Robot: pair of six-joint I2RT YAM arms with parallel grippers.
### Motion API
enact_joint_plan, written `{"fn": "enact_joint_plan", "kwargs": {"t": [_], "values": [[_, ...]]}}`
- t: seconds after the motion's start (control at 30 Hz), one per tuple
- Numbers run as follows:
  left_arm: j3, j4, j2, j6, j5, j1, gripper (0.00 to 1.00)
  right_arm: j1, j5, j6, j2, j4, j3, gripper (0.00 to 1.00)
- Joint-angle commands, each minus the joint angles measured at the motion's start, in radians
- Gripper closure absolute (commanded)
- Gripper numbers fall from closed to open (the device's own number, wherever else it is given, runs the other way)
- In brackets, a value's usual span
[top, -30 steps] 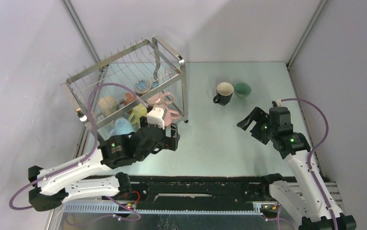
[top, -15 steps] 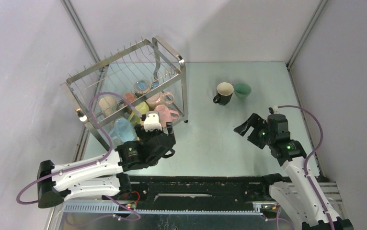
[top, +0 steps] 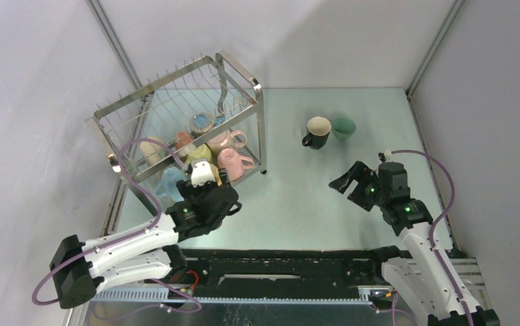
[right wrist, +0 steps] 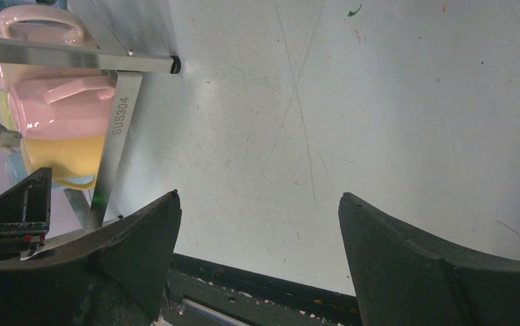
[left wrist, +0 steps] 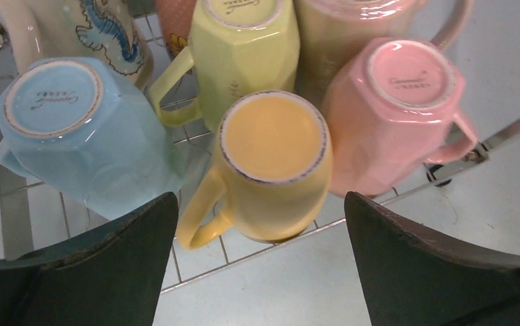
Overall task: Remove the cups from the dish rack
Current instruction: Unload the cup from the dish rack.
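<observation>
The steel wire dish rack (top: pixel 240 71) stands at the back left and holds several cups upside down on its lower tier. The left wrist view shows a yellow cup (left wrist: pixel 274 170), a pink cup (left wrist: pixel 393 115), a light blue cup (left wrist: pixel 74 129) and a lime cup (left wrist: pixel 244 54). My left gripper (left wrist: pixel 259 198) is open and empty, just above the yellow cup at the rack's front edge (top: pixel 218 192). My right gripper (top: pixel 349 180) is open and empty over bare table (right wrist: pixel 259 195). A black cup (top: pixel 317 132) and a green cup (top: pixel 343 127) stand on the table.
The rack's front leg (right wrist: pixel 118 136) shows at the left of the right wrist view, with the pink cup (right wrist: pixel 60 109) and the yellow cup (right wrist: pixel 60 156) behind it. Grey walls close in the table on three sides. The black base rail (top: pixel 277 261) runs along the near edge.
My left gripper has moved left along the rack's front, from by the pink cup to over the yellow cup. My right gripper has drawn back slightly toward its base.
</observation>
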Motion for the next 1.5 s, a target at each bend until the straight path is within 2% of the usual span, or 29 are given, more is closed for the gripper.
{"fn": "enact_joint_plan", "kwargs": {"t": [0.0,0.37,0.67,0.8,0.97,1.2,1.3,1.37,1.43,1.47], "values": [[-0.068,0.232,-0.039,0.136,0.060,0.065,0.00,0.005,-0.014,0.018,-0.015,0.029,-0.018,0.08],[-0.150,0.413,-0.032,0.288,0.183,0.193,0.00,0.011,-0.017,0.024,-0.004,0.039,-0.026,0.08],[-0.159,0.539,0.058,0.344,0.247,0.240,0.00,0.020,-0.016,0.022,0.006,0.038,-0.026,0.08],[-0.150,0.528,0.079,0.323,0.264,0.253,0.00,0.022,-0.015,0.020,0.008,0.034,-0.027,0.08],[-0.149,0.509,0.060,0.308,0.273,0.253,0.08,0.026,-0.015,0.019,0.013,0.042,-0.031,0.09],[-0.134,0.506,0.090,0.317,0.244,0.258,0.28,0.040,-0.011,0.026,0.015,0.047,-0.036,0.09],[-0.117,0.482,0.092,0.302,0.230,0.260,0.31,0.040,-0.010,0.024,0.016,0.043,-0.036,0.09],[-0.101,0.439,0.089,0.280,0.219,0.261,0.27,0.042,-0.007,0.022,0.018,0.041,-0.036,0.09],[-0.091,0.429,0.088,0.270,0.219,0.261,0.15,0.044,-0.006,0.020,0.020,0.042,-0.037,0.09],[-0.087,0.433,0.092,0.278,0.226,0.263,0.13,0.045,-0.006,0.023,0.019,0.042,-0.036,0.09]]}}
